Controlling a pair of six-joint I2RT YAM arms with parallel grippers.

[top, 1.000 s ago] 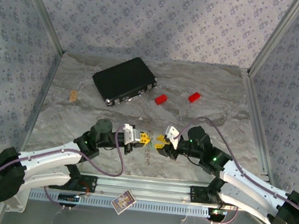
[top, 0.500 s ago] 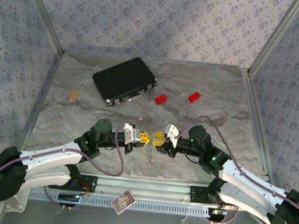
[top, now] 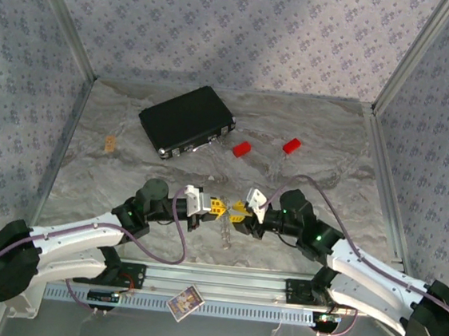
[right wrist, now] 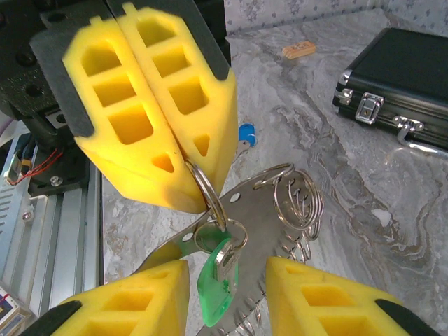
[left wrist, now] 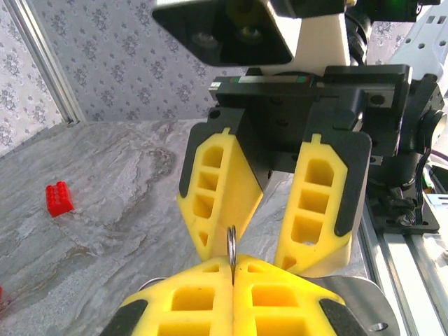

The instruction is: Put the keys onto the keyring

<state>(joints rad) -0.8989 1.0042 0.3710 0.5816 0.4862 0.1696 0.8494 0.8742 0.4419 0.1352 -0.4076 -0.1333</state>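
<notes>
Keyring [right wrist: 208, 194] metal is seen from the right wrist as a split ring pinched between the pressed-together yellow fingers of the left gripper [right wrist: 198, 187], which is fully closed on it. A smaller ring is hung from that ring. The green key [right wrist: 214, 285] is carried on it, its head dangling in the gap of the right gripper [right wrist: 227, 280]. That claw is held partly open, one finger on each side of the green head, and nothing is gripped by it. A flat silvery strip [right wrist: 252, 210] with more rings bunched at its far end is seen behind the green key. How it is joined to the rest cannot be told. The blue key [right wrist: 246, 133] is laid on the table [right wrist: 315, 140] beyond the left fingers, apart from the ring. A black case [right wrist: 409, 84] and a small tan block [right wrist: 299, 49] are set further back.

From the left wrist, the ring is shown as a thin upright sliver clamped at the closed fingertips, with the right claw's two fingers spread on either side of it. A red block [left wrist: 59, 199] is seen lying on the table at the left.

From above, the two grippers are found tip to tip near the table's front edge. A pale sliver is hung under them, too small to be made out. The case is laid well behind them.
</notes>
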